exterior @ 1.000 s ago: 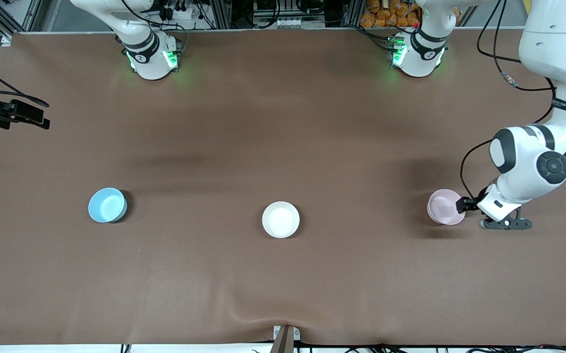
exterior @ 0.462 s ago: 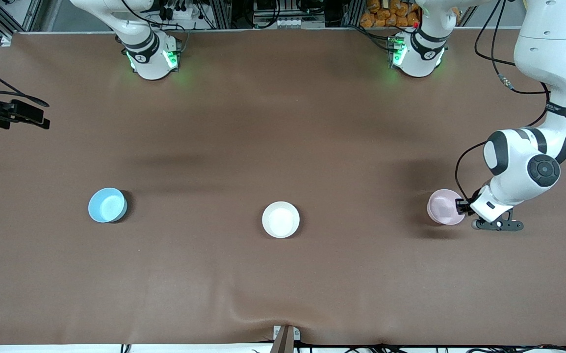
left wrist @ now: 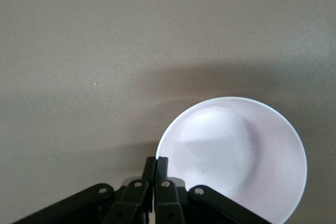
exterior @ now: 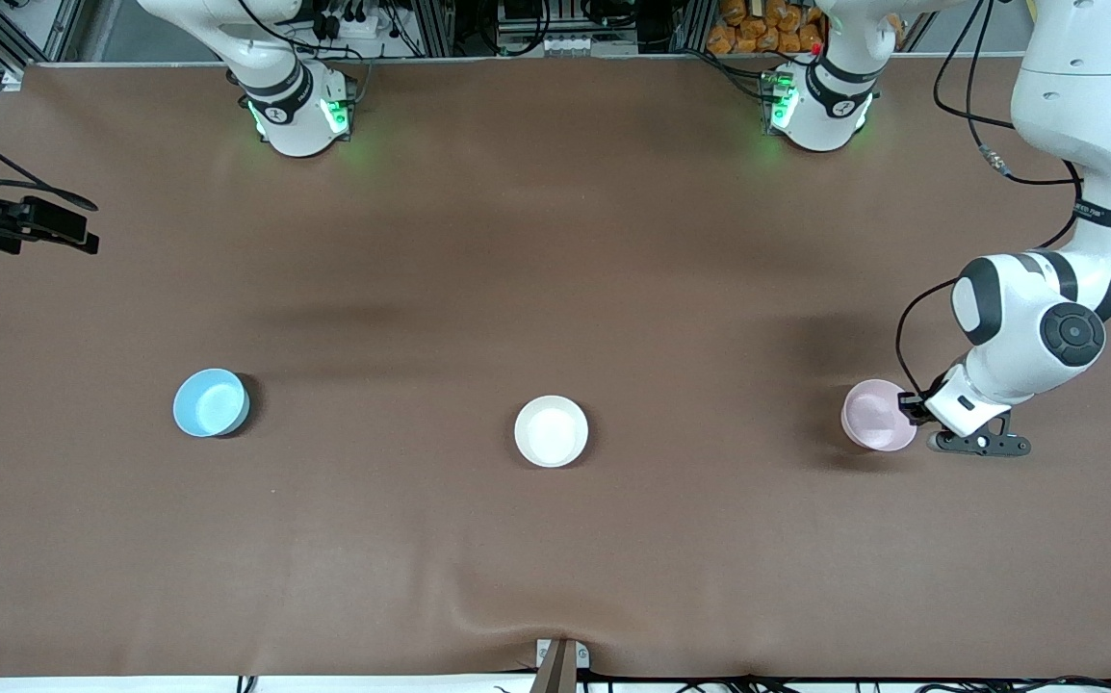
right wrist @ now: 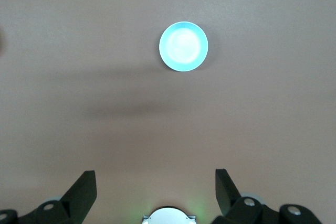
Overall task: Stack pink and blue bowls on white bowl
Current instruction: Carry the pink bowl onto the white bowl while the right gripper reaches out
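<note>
The pink bowl (exterior: 875,416) is toward the left arm's end of the table. My left gripper (exterior: 908,409) is shut on its rim, and in the left wrist view the fingertips (left wrist: 156,160) pinch the edge of the pink bowl (left wrist: 236,156). The white bowl (exterior: 552,431) sits mid-table and the blue bowl (exterior: 211,402) sits toward the right arm's end, both upright and empty. My right gripper (exterior: 82,223) waits open, high at the table's right-arm edge. Its wrist view looks down between the open fingers (right wrist: 155,176) onto the blue bowl (right wrist: 183,46).
The brown cloth (exterior: 555,241) covers the whole table. Both arm bases (exterior: 297,111) stand along the edge farthest from the front camera. A small bracket (exterior: 560,659) sits at the nearest edge.
My left gripper has closed on the pink bowl's rim, and the bowl has shifted slightly nearer the front camera. The right arm, white bowl and blue bowl have not moved.
</note>
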Tool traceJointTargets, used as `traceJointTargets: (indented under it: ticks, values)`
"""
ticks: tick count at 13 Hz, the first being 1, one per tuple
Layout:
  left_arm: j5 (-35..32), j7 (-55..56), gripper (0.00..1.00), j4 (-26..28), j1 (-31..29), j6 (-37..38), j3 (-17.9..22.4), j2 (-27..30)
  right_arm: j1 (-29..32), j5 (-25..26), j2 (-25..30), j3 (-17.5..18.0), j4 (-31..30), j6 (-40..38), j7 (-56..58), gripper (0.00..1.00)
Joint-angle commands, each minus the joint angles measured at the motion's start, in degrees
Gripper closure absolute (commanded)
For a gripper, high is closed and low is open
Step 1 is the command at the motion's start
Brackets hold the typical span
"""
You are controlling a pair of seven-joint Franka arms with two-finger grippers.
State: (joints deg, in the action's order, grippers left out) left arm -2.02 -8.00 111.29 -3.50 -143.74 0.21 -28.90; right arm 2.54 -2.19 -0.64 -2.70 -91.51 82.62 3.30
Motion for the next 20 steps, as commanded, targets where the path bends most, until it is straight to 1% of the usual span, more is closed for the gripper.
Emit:
traceJointTargets:
  ticks: [1, 3, 4, 6, 9, 11, 13, 15, 19, 20]
  values:
    - [0.08, 0.34, 1.00, -1.86, 0.60, -0.13, -1.34, -0.28, 0.01, 0.09, -0.24, 0.15, -0.25, -0.26, -0.58, 0.00]
    - [2.62, 2.80, 1.00, -4.32, 0.78, 1.53, -4.59, -0.37, 0.01, 0.00, -0.24, 0.15, -0.25, -0.18, -0.66, 0.00]
    - [4.11, 4.46, 1.00, -6.77, 1.48, 3.62, -5.74, -0.80, 0.10, 0.08, -0.24, 0.15, -0.25, -0.26, -0.58, 0.00]
    - [5.09, 10.51, 1.00, -12.74, 4.72, 9.25, -5.92, -2.29, 0.01, 0.08, -0.24, 0.15, -0.25, -0.26, -0.58, 0.00]
    - [5.10, 22.37, 1.00, -20.39, 12.09, 14.26, -5.92, -4.40, 0.01, 0.00, -0.24, 0.15, -0.25, -0.09, -0.58, 0.00]
    - [4.75, 31.33, 1.00, -23.65, 17.45, 16.90, -5.92, -5.81, 0.01, 0.00, -0.24, 0.15, -0.25, -0.18, -0.58, 0.00]
    - [5.01, 35.58, 1.00, -27.51, 21.33, 20.42, -5.75, -6.86, -0.08, 0.00, -0.24, 0.15, -0.25, -0.09, -0.66, 0.00]
    - [5.09, 39.53, 1.00, -29.20, 24.32, 20.96, -5.92, -7.92, -0.08, 0.00, -0.33, 0.15, -0.25, -0.09, -0.58, 0.00]
    - [5.45, 45.42, 1.00, -37.45, 30.03, 20.26, -5.92, -13.97, 0.01, -0.09, -0.33, 0.15, -0.25, 0.00, -0.66, 0.00]
    - [5.45, 47.87, 1.00, -38.94, 31.61, 18.78, -5.57, -15.12, 0.01, -0.18, -0.41, 0.15, -0.25, 0.09, -0.66, 0.00]
